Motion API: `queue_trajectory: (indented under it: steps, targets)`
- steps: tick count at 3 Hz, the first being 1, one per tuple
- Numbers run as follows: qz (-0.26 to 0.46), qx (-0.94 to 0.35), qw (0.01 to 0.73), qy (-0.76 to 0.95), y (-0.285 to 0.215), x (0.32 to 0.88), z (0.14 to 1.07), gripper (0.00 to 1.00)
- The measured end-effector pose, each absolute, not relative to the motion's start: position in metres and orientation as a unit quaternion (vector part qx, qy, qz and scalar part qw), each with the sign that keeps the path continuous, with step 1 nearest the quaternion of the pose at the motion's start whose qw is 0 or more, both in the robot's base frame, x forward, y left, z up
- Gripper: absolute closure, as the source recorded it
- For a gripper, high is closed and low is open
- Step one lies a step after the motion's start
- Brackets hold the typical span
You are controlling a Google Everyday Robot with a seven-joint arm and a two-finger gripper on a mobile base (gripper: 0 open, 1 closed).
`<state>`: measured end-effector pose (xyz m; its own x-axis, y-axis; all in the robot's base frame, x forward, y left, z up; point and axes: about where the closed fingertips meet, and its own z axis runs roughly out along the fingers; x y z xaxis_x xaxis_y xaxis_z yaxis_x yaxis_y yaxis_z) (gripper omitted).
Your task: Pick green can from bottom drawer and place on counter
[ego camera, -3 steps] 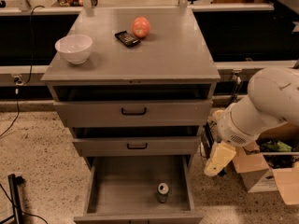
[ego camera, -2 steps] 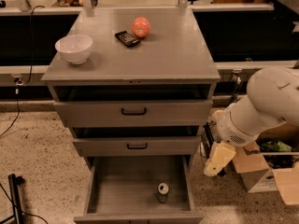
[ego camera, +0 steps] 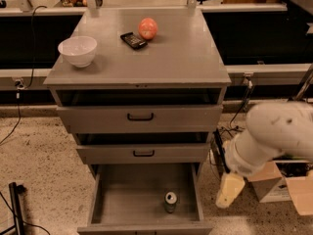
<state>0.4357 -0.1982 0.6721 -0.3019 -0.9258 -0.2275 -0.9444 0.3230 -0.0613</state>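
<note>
Green can (ego camera: 170, 201) upright on bottom drawer (ego camera: 117, 199) floor, left of the gripper (ego camera: 230, 191) (spread or closed, unclear), gripper outside drawer's right wall, counter (ego camera: 181, 58) well above it.

Slightly glossy grey counter (ego camera: 186, 58), metal-topped can (ego camera: 170, 202), pale plastic-looking gripper (ego camera: 226, 198).
Smooth grey with a soft sheen toward the counter's back edge; glossy white on the bowl (ego camera: 77, 50) by its left edge; smooth red-orange skin on the fruit (ego camera: 147, 28) and dark matt casing on the remote (ego camera: 133, 40) near the back edge. Flat matt grey on the drawer (ego camera: 127, 199) floor; bright silver top over a dark green side on the can near its front edge. Smooth cream finish on the gripper, low beside the drawer's right edge, under a smooth white arm (ego camera: 281, 131) shell. Speckled, stone-like floor (ego camera: 39, 155); brown cardboard box (ego camera: 274, 185).
</note>
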Motion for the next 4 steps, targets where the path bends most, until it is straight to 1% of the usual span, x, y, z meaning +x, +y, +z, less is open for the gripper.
queue_trajectory:
  steps: [1,2,3,4]
  targets:
    - [0.07,-0.58,0.129,0.801,-0.201,0.408,0.593,0.0]
    - [0.08,-0.569,0.158,0.803,-0.198,0.417,0.564,0.0]
    - [0.072,-0.585,0.146,0.794,-0.193,0.418,0.561,0.0]
    - [0.112,-0.589,0.195,0.776,-0.163,0.439,0.551,0.0]
